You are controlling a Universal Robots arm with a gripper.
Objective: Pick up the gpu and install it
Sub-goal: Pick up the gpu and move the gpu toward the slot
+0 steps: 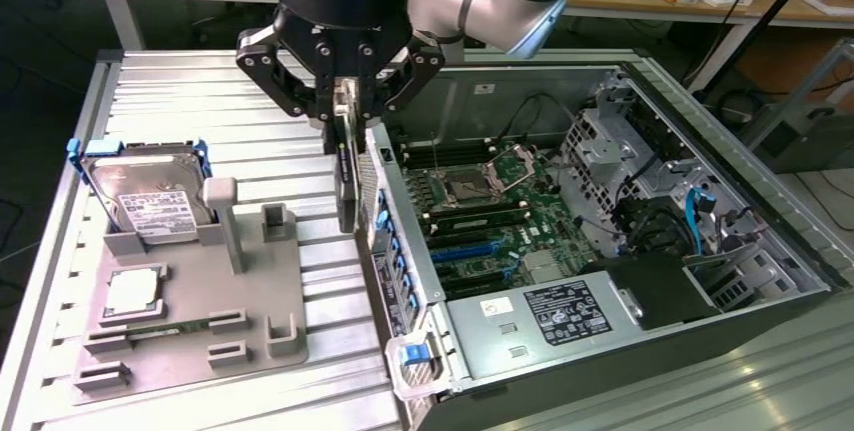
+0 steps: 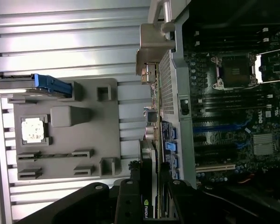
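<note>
Gpu [image 1: 348,186] upright in the claw [image 1: 347,111], between holder plate [image 1: 200,286] and open case [image 1: 694,361], seemingly just outside it.

A ribbed metal table [image 1: 200,101] carried two things when we looked on. A grey plate [image 1: 254,286] with moulded slots lay flat on it toward the exterior view's left; an open case [image 1: 641,376] lay on its side toward the exterior view's right, its inside facing up. We saw the plate just beside the case, a narrow strip of bare ribs between them. The ribs ran crosswise under both, and a bare stretch of table showed beyond the plate's far edge.
</note>
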